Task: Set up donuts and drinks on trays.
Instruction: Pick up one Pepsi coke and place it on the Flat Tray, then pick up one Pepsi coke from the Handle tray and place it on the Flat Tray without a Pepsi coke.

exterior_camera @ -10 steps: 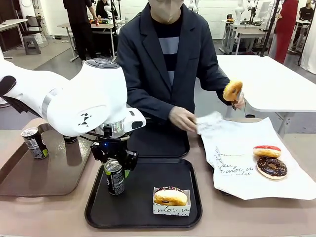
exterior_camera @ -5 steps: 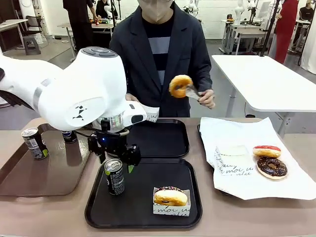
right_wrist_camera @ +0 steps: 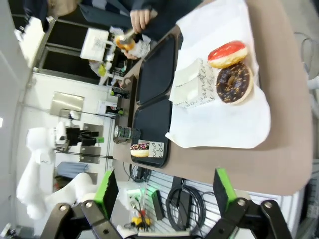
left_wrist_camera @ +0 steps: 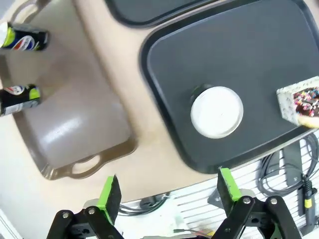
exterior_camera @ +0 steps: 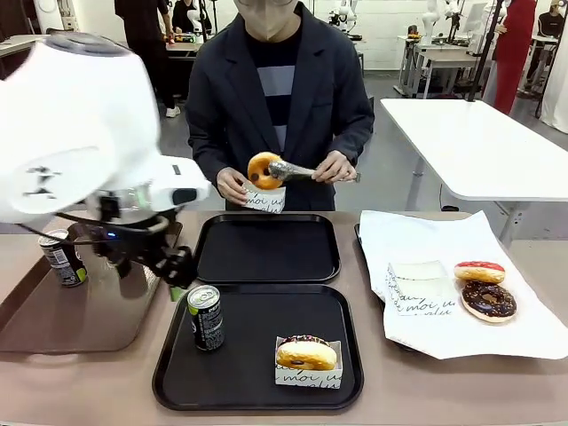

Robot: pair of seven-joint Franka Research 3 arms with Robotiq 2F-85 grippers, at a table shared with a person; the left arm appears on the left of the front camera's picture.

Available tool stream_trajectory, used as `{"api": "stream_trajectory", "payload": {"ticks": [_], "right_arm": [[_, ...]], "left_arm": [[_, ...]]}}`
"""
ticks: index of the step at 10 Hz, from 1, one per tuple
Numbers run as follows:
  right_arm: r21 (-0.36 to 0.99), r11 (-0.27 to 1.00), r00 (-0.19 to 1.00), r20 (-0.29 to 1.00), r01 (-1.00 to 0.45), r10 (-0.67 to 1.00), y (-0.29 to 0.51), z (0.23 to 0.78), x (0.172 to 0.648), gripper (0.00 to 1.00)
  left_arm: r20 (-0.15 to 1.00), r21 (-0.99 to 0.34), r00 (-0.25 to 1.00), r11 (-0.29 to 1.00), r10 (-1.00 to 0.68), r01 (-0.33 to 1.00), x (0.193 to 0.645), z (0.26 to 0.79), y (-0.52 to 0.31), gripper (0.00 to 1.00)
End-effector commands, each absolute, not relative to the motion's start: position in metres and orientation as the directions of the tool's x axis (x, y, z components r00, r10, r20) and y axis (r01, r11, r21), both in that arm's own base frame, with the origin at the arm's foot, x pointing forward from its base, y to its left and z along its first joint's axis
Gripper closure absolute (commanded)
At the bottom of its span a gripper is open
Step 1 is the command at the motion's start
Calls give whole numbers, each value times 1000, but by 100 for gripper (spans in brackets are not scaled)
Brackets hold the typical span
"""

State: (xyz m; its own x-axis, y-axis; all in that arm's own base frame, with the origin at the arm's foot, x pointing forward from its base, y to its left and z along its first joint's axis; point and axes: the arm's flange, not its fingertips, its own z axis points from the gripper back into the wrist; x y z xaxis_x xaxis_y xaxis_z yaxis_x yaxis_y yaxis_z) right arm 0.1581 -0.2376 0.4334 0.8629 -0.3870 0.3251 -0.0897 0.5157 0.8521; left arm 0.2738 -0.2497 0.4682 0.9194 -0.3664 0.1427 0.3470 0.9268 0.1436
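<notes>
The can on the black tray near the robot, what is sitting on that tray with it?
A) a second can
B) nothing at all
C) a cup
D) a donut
D: a donut sits to the right of the can on the near tray.

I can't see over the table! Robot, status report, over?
Left gripper open, clear of the can. Right gripper open, empty. Near tray holds can and one donut; far tray bare. Person's tongs carry another donut beyond it.
</notes>
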Motion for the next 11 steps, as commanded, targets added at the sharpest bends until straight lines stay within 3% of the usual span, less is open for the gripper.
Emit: {"api": "stream_trajectory", "payload": {"ticks": [1,4,11], "right_arm": [[859,499,852,344,-116,-395,-239,436,161,0],[859,499,852,344,-116,-395,-239,436,161,0],[859,499,852,344,-116,-395,-239,436,161,0]], "left_arm": [[175,111,918,934,-356,341,259,476,-213,0],[170,82,948,963,-268,257,271,480,-175,0],[182,120,931,947,-316,297,264,483,-199,0]]}}
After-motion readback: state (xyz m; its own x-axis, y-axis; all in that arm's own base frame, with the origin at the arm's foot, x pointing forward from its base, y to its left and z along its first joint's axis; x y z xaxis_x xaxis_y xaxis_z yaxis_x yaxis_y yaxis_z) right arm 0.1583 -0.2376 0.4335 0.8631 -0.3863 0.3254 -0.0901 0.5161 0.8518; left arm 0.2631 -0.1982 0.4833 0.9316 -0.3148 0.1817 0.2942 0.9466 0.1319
